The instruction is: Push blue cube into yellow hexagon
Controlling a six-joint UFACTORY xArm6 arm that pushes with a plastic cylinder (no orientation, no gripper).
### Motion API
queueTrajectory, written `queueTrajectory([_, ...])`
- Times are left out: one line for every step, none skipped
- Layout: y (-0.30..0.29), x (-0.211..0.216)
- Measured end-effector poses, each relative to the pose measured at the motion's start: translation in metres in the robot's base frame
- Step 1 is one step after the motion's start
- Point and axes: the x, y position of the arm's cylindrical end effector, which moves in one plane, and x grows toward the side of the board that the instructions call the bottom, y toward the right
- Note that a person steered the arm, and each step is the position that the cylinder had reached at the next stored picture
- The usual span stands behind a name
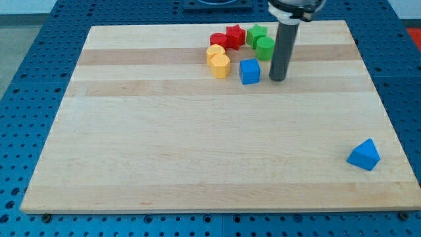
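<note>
Camera view: my tip (277, 79) just right of one blue cube (250, 71); two yellow blocks (218, 62), perhaps hexagons; no fingers visible.

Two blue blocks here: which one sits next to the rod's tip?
The blue cube, just left of my tip in the top cluster. The blue triangular block lies alone at the view's bottom right.

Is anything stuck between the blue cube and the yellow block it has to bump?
No. My tip sits just to the view's right of the blue cube, and the yellow hexagon is just to the cube's left with only bare board between.
</note>
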Motion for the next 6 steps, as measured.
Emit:
queueTrajectory([-0.021, 0.000])
queueTrajectory([-0.024, 0.000])
queueTrajectory([-0.024, -0.001])
queueTrajectory([-0.031, -0.005])
queueTrajectory([-0.038, -0.009])
queueTrajectory([-0.037, -0.009])
